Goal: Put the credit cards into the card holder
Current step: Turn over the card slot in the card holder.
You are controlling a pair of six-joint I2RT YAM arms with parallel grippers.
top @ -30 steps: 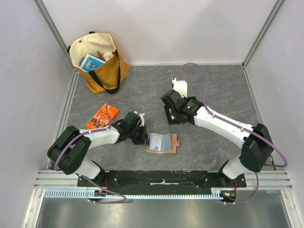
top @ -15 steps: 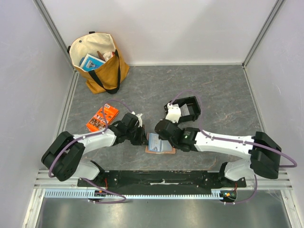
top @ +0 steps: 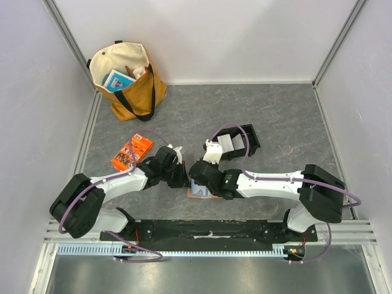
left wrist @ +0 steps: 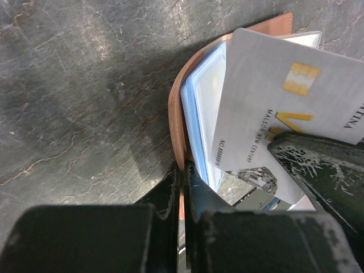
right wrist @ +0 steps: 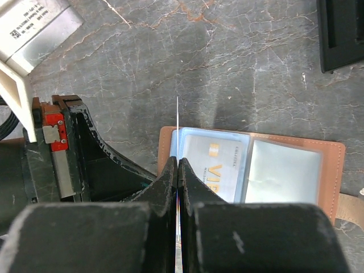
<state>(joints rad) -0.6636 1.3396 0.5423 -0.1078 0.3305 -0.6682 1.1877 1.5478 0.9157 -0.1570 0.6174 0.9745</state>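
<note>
Right end effector (right wrist: 178, 166) is pinching one card (left wrist: 284, 108) on edge, over the left half of the wallet (right wrist: 333, 170). Left end effector (left wrist: 183, 173) is clamped on the wallet's left edge. Wallet lies open on the table (right wrist: 227, 57). I read a slotted card (right wrist: 213, 162) in the left blue pocket. Held card isn't in yet. Black tray (top: 248, 135) seems to hold more.

The white right arm (top: 269, 182) hides most of the flat brown leather wallet (top: 197, 194). The thin white card (left wrist: 273, 102) is cut off at one side.
</note>
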